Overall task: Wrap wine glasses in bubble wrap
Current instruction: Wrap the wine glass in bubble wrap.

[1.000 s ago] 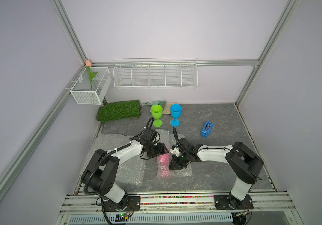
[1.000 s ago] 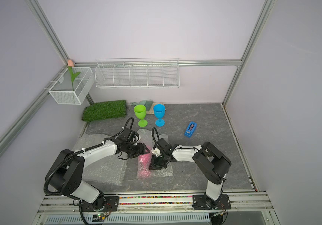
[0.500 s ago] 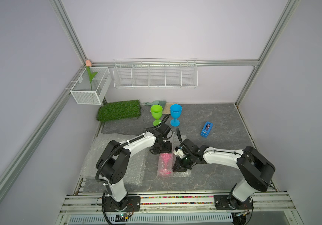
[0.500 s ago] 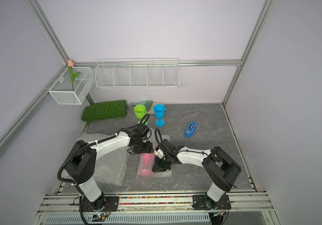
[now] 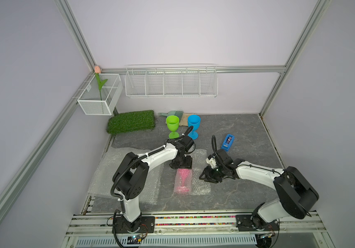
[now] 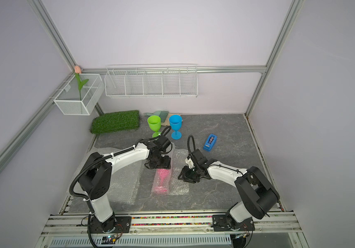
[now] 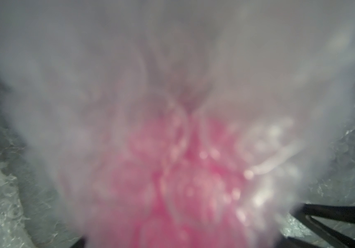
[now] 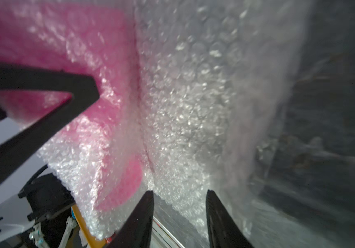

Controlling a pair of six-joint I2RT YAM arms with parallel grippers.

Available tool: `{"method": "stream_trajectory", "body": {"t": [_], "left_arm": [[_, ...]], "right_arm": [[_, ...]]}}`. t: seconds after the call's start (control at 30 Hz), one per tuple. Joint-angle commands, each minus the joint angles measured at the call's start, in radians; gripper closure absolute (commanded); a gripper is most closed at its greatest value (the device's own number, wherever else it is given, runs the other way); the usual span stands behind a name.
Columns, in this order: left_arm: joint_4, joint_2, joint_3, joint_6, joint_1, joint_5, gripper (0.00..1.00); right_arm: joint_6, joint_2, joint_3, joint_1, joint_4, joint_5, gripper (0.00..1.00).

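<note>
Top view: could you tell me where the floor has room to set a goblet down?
Bare: behind the tape dispenser and between it and the right-hand wall. Crowded: the centre, with the wrapped pink goblet and bubble wrap.

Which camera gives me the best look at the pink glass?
The top views: both show the pink glass lying on its side, wrapped in bubble wrap, its rim end hidden by the left gripper. The right wrist view is sharp and close but catches only part of it. The left wrist view gives just a pink blur.
</note>
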Motion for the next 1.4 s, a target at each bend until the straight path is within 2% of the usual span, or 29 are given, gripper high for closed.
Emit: {"method": "stream_trajectory", "body": {"t": [0.0,0.17,0.23,0.33,0.47,0.63,0.77,0.83,0.87,0.9,0.97,1.03,1.1,1.2,1.27,1.37], "left_arm": [[-0.059,0.073,-0.019,-0.003,-0.010,-0.046,0.30],[-0.059,0.084,-0.011,-0.010,-0.011,-0.044,0.30],[-0.047,0.084,-0.012,-0.012,-0.011,-0.030,0.30],[-0.034,0.081,-0.020,-0.017,-0.012,-0.013,0.31],[-0.033,0.082,-0.020,-0.019,-0.012,-0.012,0.31],[-0.025,0.082,-0.023,-0.015,-0.012,-0.004,0.31],[-0.022,0.077,-0.028,-0.012,-0.011,-0.002,0.31],[-0.024,0.078,-0.028,-0.009,-0.013,-0.004,0.32],[-0.028,0.078,-0.028,-0.008,-0.012,-0.005,0.32],[-0.030,0.077,-0.028,-0.008,-0.012,-0.007,0.32],[-0.031,0.075,-0.028,-0.008,-0.013,-0.010,0.32],[-0.030,0.077,-0.027,-0.004,-0.012,-0.009,0.32],[-0.031,0.081,-0.023,-0.002,-0.013,-0.007,0.32],[-0.030,0.083,-0.022,-0.003,-0.013,-0.006,0.32],[-0.026,0.083,-0.022,-0.004,-0.013,-0.001,0.32],[-0.025,0.083,-0.023,-0.003,-0.013,0.003,0.32]], "right_arm": [[-0.059,-0.060,-0.015,-0.036,-0.076,0.071,0.50],[-0.087,-0.091,-0.051,-0.082,-0.088,0.055,0.43],[-0.053,-0.104,-0.081,-0.079,0.010,-0.034,0.43],[0.081,-0.115,-0.137,-0.052,0.252,-0.161,0.41],[0.157,-0.062,-0.101,0.030,0.376,-0.182,0.41],[0.264,0.071,-0.071,0.074,0.542,-0.188,0.50],[0.293,0.132,-0.063,0.075,0.618,-0.193,0.57],[0.282,0.126,-0.052,0.064,0.598,-0.211,0.58],[0.250,0.097,-0.046,0.053,0.519,-0.183,0.58],[0.202,0.063,-0.034,0.046,0.417,-0.143,0.58],[0.066,-0.016,0.032,0.043,0.094,0.014,0.56],[-0.008,-0.081,0.068,0.041,-0.085,0.128,0.55],[-0.041,-0.140,0.079,0.039,-0.172,0.196,0.54],[-0.044,-0.184,0.074,0.039,-0.146,0.170,0.52],[0.002,-0.152,0.049,0.040,-0.003,0.045,0.49],[0.085,-0.038,0.042,0.057,0.183,-0.108,0.51]]}}
